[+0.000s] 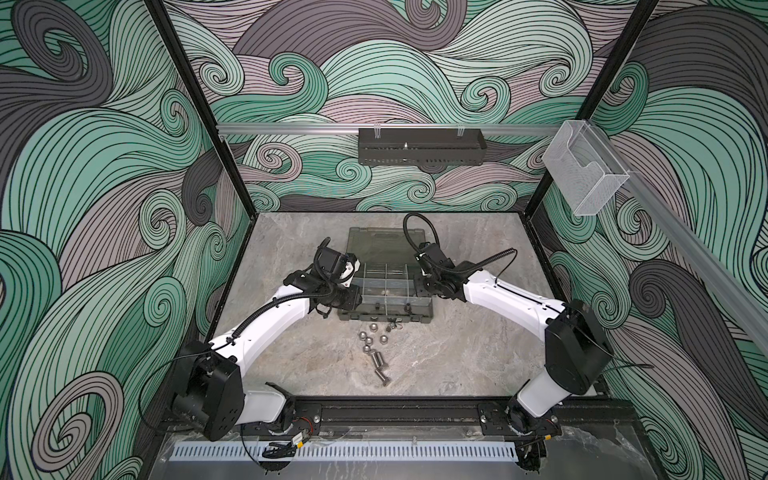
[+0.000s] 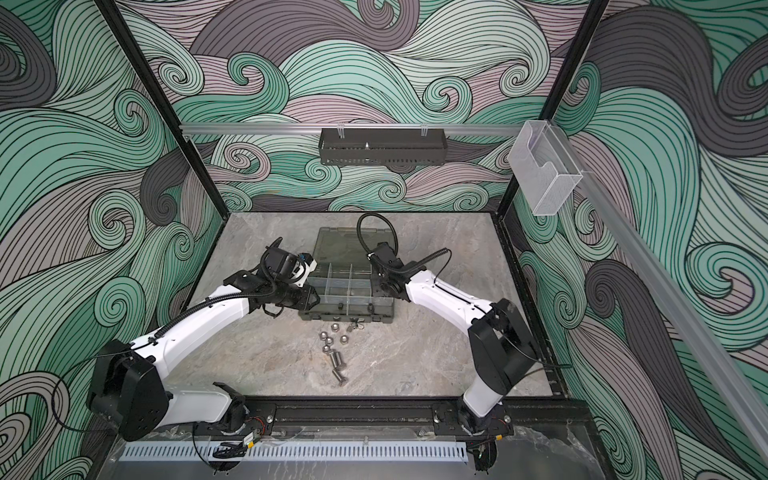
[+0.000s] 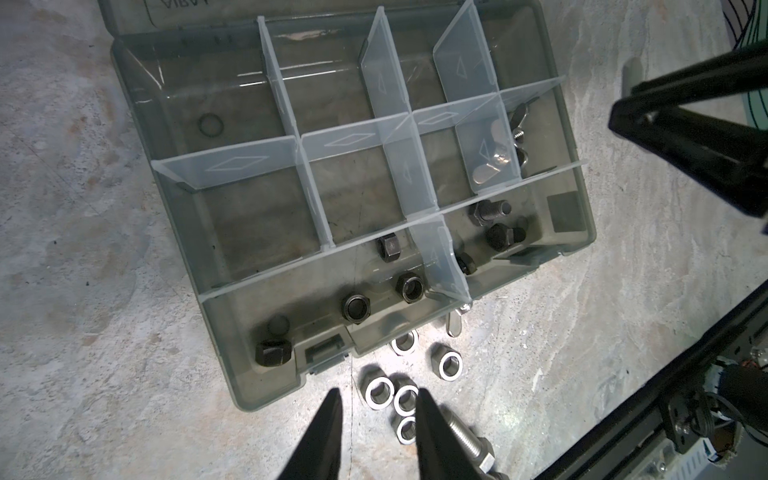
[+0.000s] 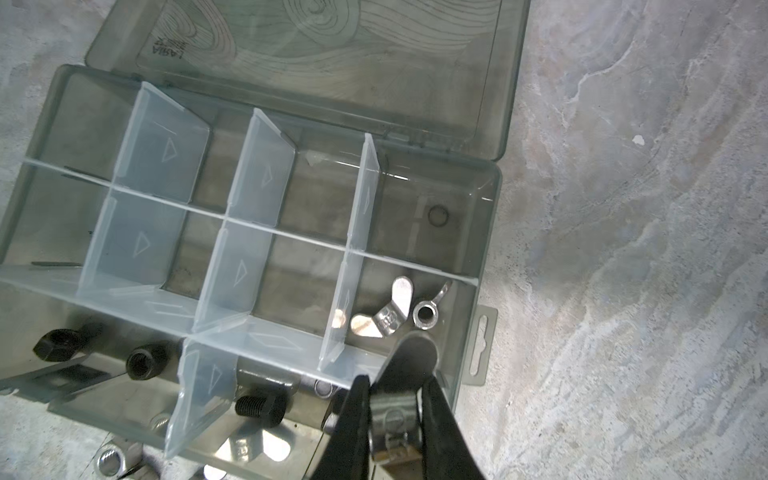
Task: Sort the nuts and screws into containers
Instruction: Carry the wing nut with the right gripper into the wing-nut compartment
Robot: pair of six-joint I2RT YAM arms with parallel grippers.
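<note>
Our right claw [image 4: 395, 380] pinches a silver metal wing nut [image 4: 392, 411] over its smoky-grey plastic compartment [image 4: 455, 332], so we next release; left claw [image 3: 376, 392] spread.

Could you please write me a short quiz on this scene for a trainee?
1. True or false: the left gripper holds a nut.
2. What does the right gripper hold? A) black bolt B) wing nut C) washer
3. Where do the loose silver nuts lie?
Key: 1 false, its jaws stand open and empty. 2 B. 3 on the table, outside the case.
</note>
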